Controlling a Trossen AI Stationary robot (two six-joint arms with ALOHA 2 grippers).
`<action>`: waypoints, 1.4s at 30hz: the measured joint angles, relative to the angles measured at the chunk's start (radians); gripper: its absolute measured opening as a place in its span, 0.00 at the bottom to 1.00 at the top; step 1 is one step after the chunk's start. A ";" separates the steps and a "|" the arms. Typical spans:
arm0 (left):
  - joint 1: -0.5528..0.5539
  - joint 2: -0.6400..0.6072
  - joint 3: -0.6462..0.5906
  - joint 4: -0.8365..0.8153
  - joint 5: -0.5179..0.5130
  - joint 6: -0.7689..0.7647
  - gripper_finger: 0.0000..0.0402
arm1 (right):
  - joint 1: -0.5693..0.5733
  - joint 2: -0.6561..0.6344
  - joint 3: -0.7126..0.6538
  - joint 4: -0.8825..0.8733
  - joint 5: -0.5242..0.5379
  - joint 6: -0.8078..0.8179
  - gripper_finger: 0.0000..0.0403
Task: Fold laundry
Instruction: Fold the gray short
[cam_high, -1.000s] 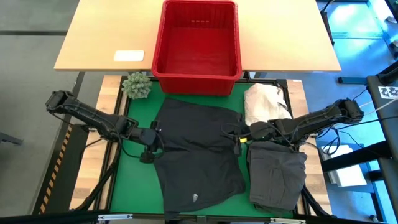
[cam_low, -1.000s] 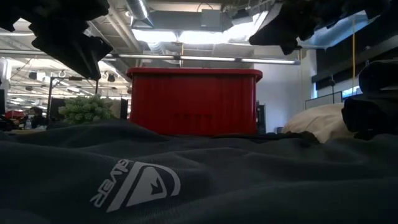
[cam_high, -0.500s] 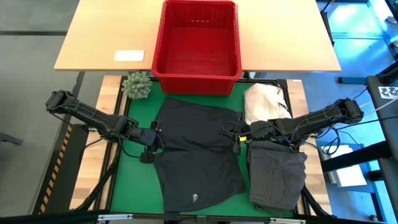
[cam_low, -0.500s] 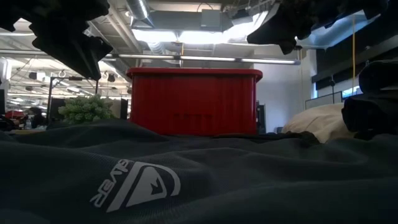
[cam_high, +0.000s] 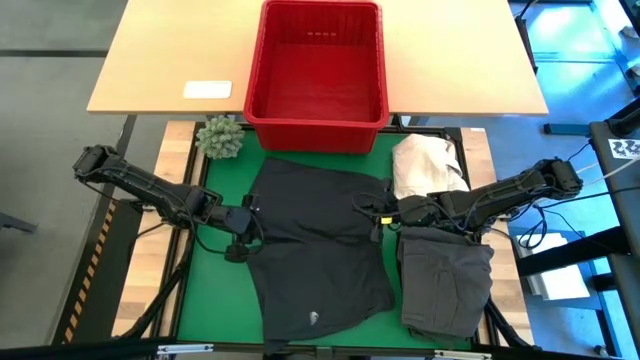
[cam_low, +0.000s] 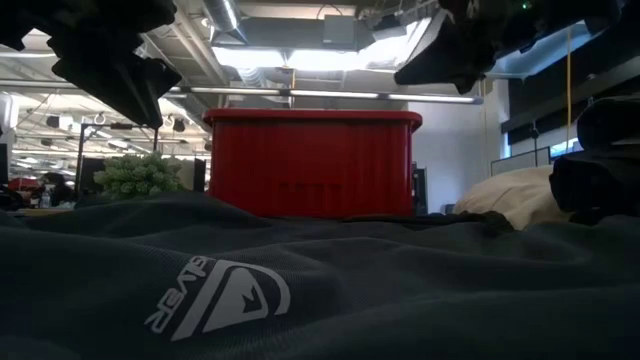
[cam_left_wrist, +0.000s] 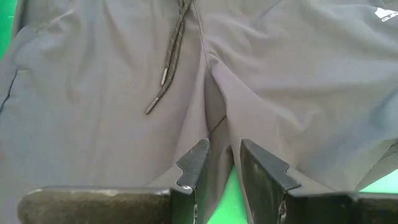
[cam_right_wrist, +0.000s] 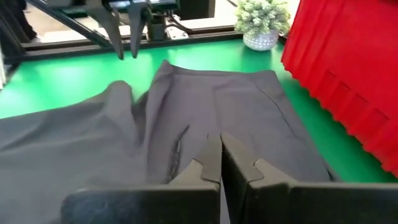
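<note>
A pair of shorts (cam_high: 315, 255) lies spread flat in the middle of the mat (cam_high: 215, 290) on the counter (cam_high: 170, 190). To its right, a folded garment (cam_high: 447, 280) rests near the mat's front right corner, and a cloth heap (cam_high: 425, 165) lies just behind that garment. Behind the shorts stands the basket (cam_high: 316, 75), and a small plant (cam_high: 220, 137) sits to the basket's left, at the mat's back left corner. The left hand (cam_high: 240, 232) is above the shorts' left edge; the right hand (cam_high: 378, 222) is above their right edge, between shorts and folded garment.
</note>
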 joint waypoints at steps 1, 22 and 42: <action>0.000 0.000 0.000 0.000 0.000 0.000 0.21 | 0.000 0.006 0.000 0.000 0.005 0.000 0.00; 0.000 0.000 0.000 0.041 0.000 0.046 0.21 | -0.008 0.019 0.000 -0.015 0.123 -0.081 0.00; 0.000 0.020 0.000 0.239 0.000 0.049 0.21 | -0.008 0.019 -0.010 -0.029 0.137 -0.052 0.00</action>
